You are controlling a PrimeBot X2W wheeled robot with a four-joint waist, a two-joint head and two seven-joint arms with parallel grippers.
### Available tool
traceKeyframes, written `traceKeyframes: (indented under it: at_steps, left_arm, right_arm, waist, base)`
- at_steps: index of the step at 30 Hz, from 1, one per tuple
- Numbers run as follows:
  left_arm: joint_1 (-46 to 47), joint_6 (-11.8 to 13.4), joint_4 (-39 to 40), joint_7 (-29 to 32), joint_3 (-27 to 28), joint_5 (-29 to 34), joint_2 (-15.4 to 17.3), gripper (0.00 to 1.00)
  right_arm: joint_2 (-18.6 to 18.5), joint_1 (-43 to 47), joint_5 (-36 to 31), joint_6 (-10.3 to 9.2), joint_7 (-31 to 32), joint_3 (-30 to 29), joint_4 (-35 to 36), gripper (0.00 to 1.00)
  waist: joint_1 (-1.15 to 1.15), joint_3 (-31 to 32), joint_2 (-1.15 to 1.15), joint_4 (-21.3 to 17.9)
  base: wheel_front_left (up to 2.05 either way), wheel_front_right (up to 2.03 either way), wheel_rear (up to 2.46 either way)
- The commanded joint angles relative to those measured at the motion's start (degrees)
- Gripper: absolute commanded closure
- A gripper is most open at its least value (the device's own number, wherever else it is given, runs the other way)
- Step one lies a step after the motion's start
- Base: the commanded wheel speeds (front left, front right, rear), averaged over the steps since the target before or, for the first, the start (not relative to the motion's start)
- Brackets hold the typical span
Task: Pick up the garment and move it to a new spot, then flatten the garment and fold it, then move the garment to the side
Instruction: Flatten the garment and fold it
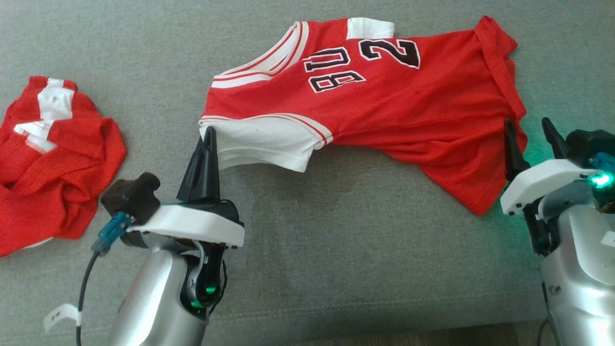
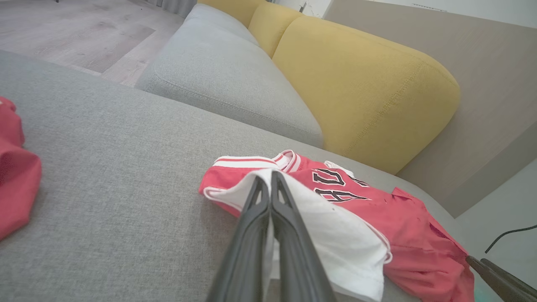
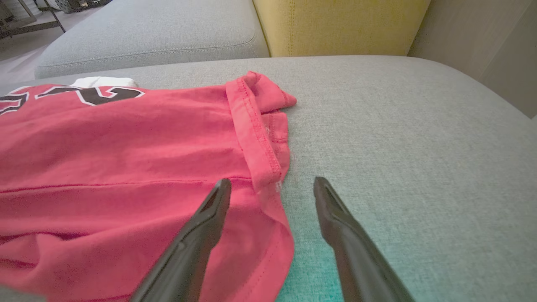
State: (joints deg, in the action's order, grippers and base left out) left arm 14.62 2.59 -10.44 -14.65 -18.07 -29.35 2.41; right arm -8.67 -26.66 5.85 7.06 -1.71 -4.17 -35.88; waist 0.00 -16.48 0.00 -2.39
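- Garment (image 1: 384,105) lies spread on the grey sofa cushion (image 1: 336,250), hem toward my right.
- My left hand (image 1: 210,134) is pinched tight on its white sleeve (image 1: 269,144) (to tug it flat, I judge).
- My right hand (image 1: 527,129) gapes wide and empty, 1 finger over the hem (image 3: 256,138) corner, ready to grip.

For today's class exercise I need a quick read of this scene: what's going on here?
A two-armed robot is working on a red jersey spread on a grey sofa cushion. Its left pincer is shut on the jersey's white sleeve. Its right pincer stands open at the hem, gripping nothing. The jersey is wrinkled and not yet folded. A second red garment lies crumpled to the robot's left.
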Motion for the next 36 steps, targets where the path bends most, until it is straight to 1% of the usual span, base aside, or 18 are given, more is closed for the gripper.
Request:
traceKeyframes:
  at_steps: [1, 5, 6, 7, 8, 10, 17, 27, 32, 36]
  left_arm:
    - [1.9, 0.2, 1.9, -0.3, 1.4, 0.3, 0.5, 1.0]
    - [1.9, 0.1, 1.7, -0.3, 1.5, 0.5, 0.5, 1.0]
    - [1.9, 0.1, 1.6, -0.3, 1.6, 0.6, 0.5, 1.0]
    - [1.9, 0.0, 1.6, -0.3, 1.6, 0.6, 0.5, 1.0]
    - [1.9, 0.0, 1.5, -0.3, 1.7, 0.7, 0.5, 1.0]
    - [1.9, -0.1, 1.4, -0.3, 1.7, 0.7, 0.5, 1.0]
    - [1.9, 0.0, 1.4, -0.3, 2.1, 0.7, 0.5, 1.0]
    - [1.5, 0.1, 1.8, -0.3, 3.1, 0.2, 0.5, 1.0]
    - [0.5, 0.2, 2.2, -0.3, 4.1, 0.3, 0.5, 1.0]
    - [0.1, 0.4, 3.2, -0.3, 5.4, 0.6, 0.5, 1.0]
  right_arm:
    - [-0.1, -1.8, -0.7, 0.43, -0.9, 0.8, 1.2, 0.0]
    - [0.2, -2.6, -0.9, 0.43, -1.5, 0.6, -0.3, 0.0]
    - [0.3, -2.8, -0.9, 0.43, -1.7, 0.6, -0.6, 0.2]
    - [0.3, -2.9, -0.8, 0.43, -1.8, 0.6, -0.9, 0.54]
    - [0.4, -3.0, -0.8, 0.43, -1.9, 0.6, -1.2, 0.74]
    - [0.4, -3.2, -0.7, 0.43, -2.2, 0.5, -1.6, 1.0]
    - [0.0, -3.3, 0.9, 0.43, -2.5, 0.8, -1.6, 1.0]
    - [-2.4, -2.3, 4.6, 0.43, -1.7, 1.9, 0.6, 1.0]
    - [-3.4, -1.5, 8.3, 0.43, 0.2, 4.7, 4.4, 1.0]
    - [-5.7, -0.9, 13.8, 0.43, 3.7, 7.4, 10.4, 1.0]
  waist:
    - [0.0, -0.1, 0.0, 0.1]
    - [0.0, -0.4, 0.0, 0.1]
    - [0.0, -0.4, 0.0, 0.1]
    - [0.0, -0.4, 0.0, 0.1]
    - [0.0, -0.4, 0.0, 0.1]
    - [0.0, -0.3, 0.0, 0.1]
    - [0.0, 0.1, 0.0, -0.2]
    - [0.0, 2.4, 0.0, -0.1]
    - [0.0, 5.0, 0.0, -0.7]
    - [0.0, 6.3, 0.0, -1.5]
  base:
    - [0.0, 0.0, 0.0]
    - [0.0, 0.0, 0.0]
    - [0.0, 0.0, 0.0]
    - [0.0, 0.0, 0.0]
    - [0.0, 0.0, 0.0]
    - [0.0, 0.0, 0.0]
    - [0.0, 0.0, 0.0]
    - [0.0, 0.0, 0.0]
    - [0.0, 0.0, 0.0]
    - [0.0, 0.0, 0.0]
